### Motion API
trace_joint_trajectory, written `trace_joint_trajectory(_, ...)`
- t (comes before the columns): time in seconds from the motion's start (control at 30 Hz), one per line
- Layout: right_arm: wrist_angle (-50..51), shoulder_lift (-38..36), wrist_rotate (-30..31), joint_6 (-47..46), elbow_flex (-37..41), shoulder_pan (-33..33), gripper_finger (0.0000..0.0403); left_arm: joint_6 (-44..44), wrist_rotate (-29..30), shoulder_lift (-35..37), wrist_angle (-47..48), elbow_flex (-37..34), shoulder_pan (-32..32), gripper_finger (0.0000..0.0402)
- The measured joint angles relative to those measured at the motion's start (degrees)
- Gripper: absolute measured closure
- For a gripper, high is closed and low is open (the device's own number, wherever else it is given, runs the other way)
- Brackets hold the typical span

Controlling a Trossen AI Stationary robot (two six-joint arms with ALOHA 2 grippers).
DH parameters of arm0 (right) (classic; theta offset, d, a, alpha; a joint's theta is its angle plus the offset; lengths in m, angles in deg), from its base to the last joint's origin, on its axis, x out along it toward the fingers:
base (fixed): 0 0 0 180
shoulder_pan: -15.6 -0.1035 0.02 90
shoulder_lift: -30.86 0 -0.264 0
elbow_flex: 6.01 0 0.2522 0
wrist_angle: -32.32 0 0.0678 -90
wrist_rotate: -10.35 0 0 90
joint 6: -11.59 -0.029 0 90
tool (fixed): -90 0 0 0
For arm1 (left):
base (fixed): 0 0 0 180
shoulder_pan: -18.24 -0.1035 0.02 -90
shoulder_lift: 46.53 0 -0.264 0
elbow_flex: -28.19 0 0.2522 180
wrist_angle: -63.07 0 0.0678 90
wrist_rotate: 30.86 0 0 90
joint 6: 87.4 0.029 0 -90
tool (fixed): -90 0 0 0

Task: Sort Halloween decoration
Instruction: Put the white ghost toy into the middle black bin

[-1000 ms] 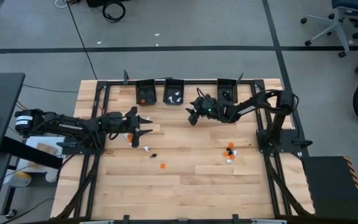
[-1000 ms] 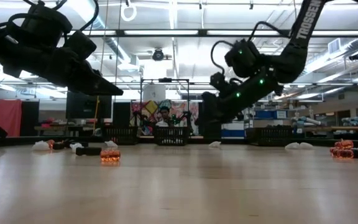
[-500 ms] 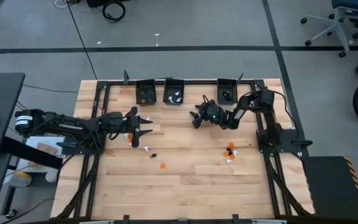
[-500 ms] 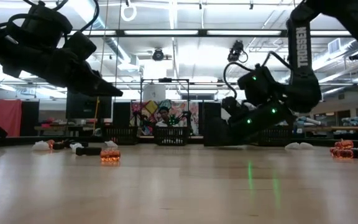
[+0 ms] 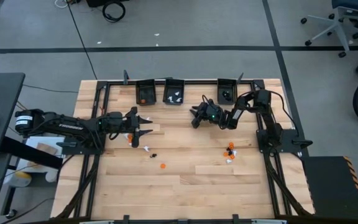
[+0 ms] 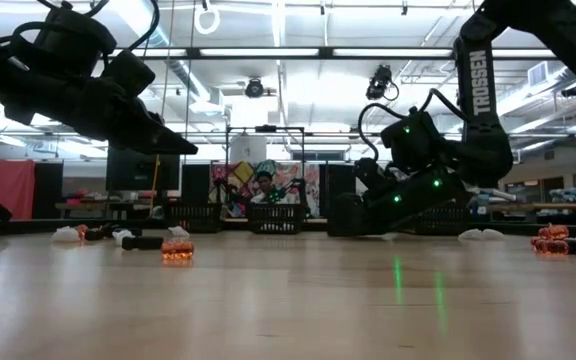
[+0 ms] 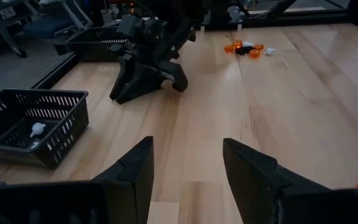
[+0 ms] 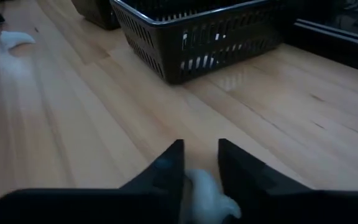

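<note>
Right gripper point(image 8: 199, 163): down at the tabletop point(image 5: 191, 180) near the far edge, fingers drawn in narrow on a small white trinket point(image 8: 207, 196) that sits between the tips; whether the piece is lifted off the wood cannot be told. Just ahead of it, the middle black bin point(image 8: 197, 34), mesh-walled, with white pieces showing through its side. Left gripper point(image 7: 185, 165): held above the table on the left side, fingers spread apart with nothing between them, pointing across toward the right arm. Beside it on the wood, a few scattered trinkets: one white piece point(image 5: 146, 149), one black piece point(image 5: 153, 154), one orange piece point(image 5: 162, 165). On the right half of the table, a small cluster of orange, black and white trinkets point(image 5: 230, 151), well apart from either gripper. Along the far edge, three bins: left black bin point(image 5: 145, 93) holding orange pieces, the middle one holding white pieces, right black bin point(image 5: 227, 91) set apart toward the right arm's base. In the low view, one orange trinket point(image 6: 177, 250) in the foreground and a person point(image 6: 264, 188) in the room behind the table.
</note>
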State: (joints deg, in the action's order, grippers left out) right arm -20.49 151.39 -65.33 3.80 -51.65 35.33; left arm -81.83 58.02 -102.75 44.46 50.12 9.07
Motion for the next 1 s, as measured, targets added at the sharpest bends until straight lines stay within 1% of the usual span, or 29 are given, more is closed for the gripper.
trace_joint_trajectory(0.1, 0.23, -0.17, -0.85, 0.02, 0.00, -0.02, 0.0343, 0.00, 0.00, 0.00, 0.01, 0.00, 0.01, 0.0230)
trace_joint_trajectory(0.17, 0.58, -0.47, -1.42, -0.01, 0.00, -0.06, 0.0354, 0.00, 0.00, 0.00, 0.00, 0.00, 0.02, 0.0230)
trace_joint_trajectory(0.33, 3.42, -3.13, -2.76, -1.18, -0.04, -1.04, 0.0354, -0.26, 0.00, 0.00, -0.02, 0.00, 0.02, 0.0230)
trace_joint_trajectory(0.47, 11.31, -7.27, -1.12, -1.26, -2.33, -1.93, 0.0347, -0.46, 0.00, 0.00, -0.02, 0.00, 0.02, 0.0230)
trace_joint_trajectory(0.57, 18.17, -10.23, 0.50, -1.50, -5.11, -2.91, 0.0349, -0.46, 0.00, 0.00, -0.02, 0.00, 0.00, 0.0230)
trace_joint_trajectory(0.73, 26.02, -14.13, 0.94, -1.28, -10.90, -4.42, 0.0350, -0.46, 0.00, 0.00, 0.00, 0.00, 0.02, 0.0230)
trace_joint_trajectory(0.77, 29.29, -14.75, 2.54, -1.92, -12.36, -4.50, 0.0350, -0.46, 0.00, 0.00, 0.00, 0.00, 0.01, 0.0230)
trace_joint_trajectory(0.83, 36.92, -15.60, 7.74, -2.89, -15.99, -4.50, 0.0350, -0.46, 0.00, 0.00, 0.02, 0.00, 0.02, 0.0230)
trace_joint_trajectory(0.87, 39.63, -15.65, 9.00, -2.31, -17.78, -4.48, 0.0349, -0.46, 0.00, 0.00, 0.02, 0.00, 0.02, 0.0230)
trace_joint_trajectory(0.93, 41.69, -14.92, 8.60, 0.13, -21.08, -4.17, 0.0349, -0.44, 0.00, 0.00, 0.02, 0.00, 0.02, 0.0230)
trace_joint_trajectory(1.0, 41.98, -13.34, 5.72, 1.60, -24.24, -3.34, 0.0349, -0.42, 0.00, 0.00, 0.02, 0.00, 0.02, 0.0230)
